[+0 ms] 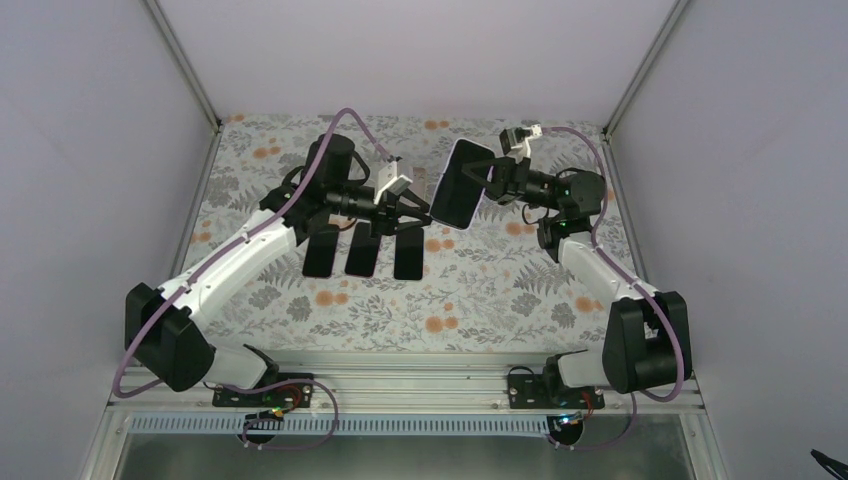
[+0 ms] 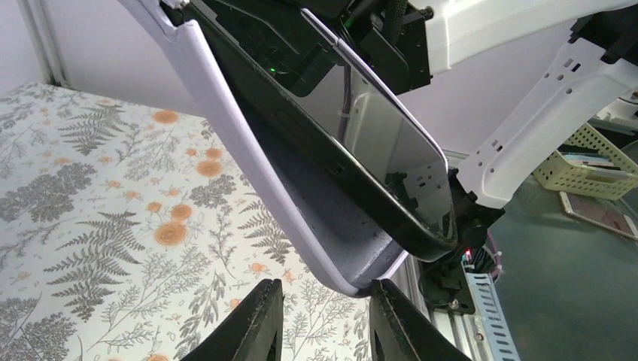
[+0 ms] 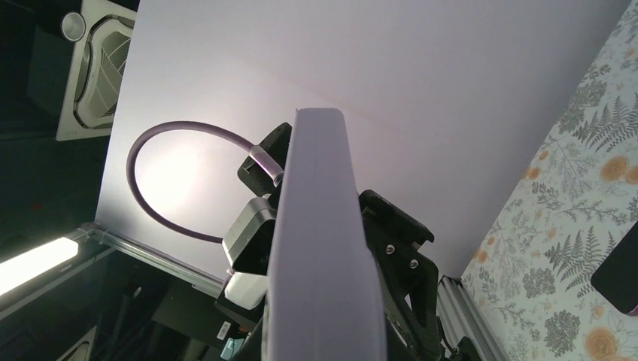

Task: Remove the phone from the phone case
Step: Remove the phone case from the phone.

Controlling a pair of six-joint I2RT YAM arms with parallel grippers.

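Observation:
My right gripper (image 1: 492, 178) holds the lavender phone case (image 1: 447, 216) tilted in the air above the back of the table. The black phone (image 1: 462, 185) faces the camera. In the left wrist view the phone (image 2: 353, 143) has lifted away from the case (image 2: 226, 105) at the lower end, baring the grey inside. My left gripper (image 2: 324, 286) is open. The case's lower corner sits between its fingertips and touches the right one. In the right wrist view the case's edge (image 3: 320, 241) fills the middle and hides the jaws of my right gripper (image 3: 323, 353).
Three dark phones (image 1: 322, 252) (image 1: 362, 250) (image 1: 408, 255) lie side by side on the floral table (image 1: 480, 300), under the left arm. An aluminium rail (image 2: 481, 316) runs along the table's near edge. Beyond it stands a yellow basket (image 2: 594, 162).

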